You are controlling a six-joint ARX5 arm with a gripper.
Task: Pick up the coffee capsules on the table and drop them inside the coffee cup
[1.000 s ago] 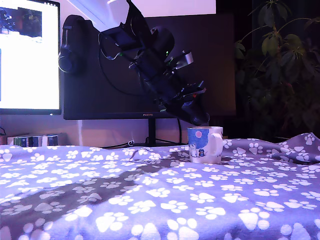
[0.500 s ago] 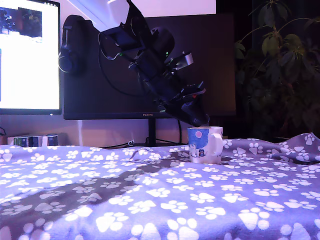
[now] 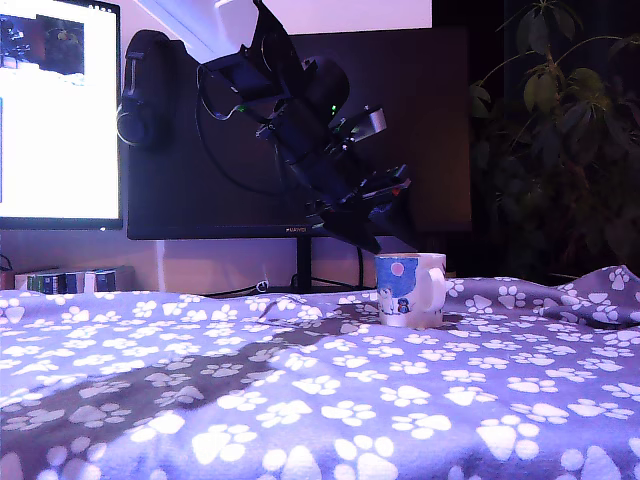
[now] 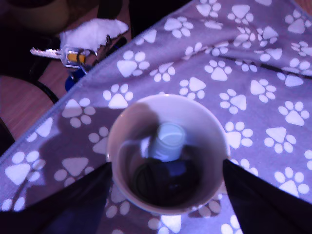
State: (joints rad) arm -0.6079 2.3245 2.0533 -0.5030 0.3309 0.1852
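The end effector (image 4: 165, 195) hangs directly above the coffee cup (image 4: 168, 153), fingers spread wide and empty, so both coffee capsules (image 4: 168, 141) lie inside rather than on the worktop (image 4: 253, 73).

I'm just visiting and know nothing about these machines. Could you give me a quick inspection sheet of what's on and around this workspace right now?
Surface: table draped in paw-print cloth, wrinkled in places.
Job's things: coffee cup upright on the cloth; the wrist view shows a pale capsule inside it, with a darker shape beside it, too dim to identify.
Clutter: keys and something white lie off the cloth's edge.
End effector: end effector open, fingers either side of the cup, empty.
Cables: dark cables hang along the arm.
Surroundings: dark monitor, lit screen, headphones, houseplant.
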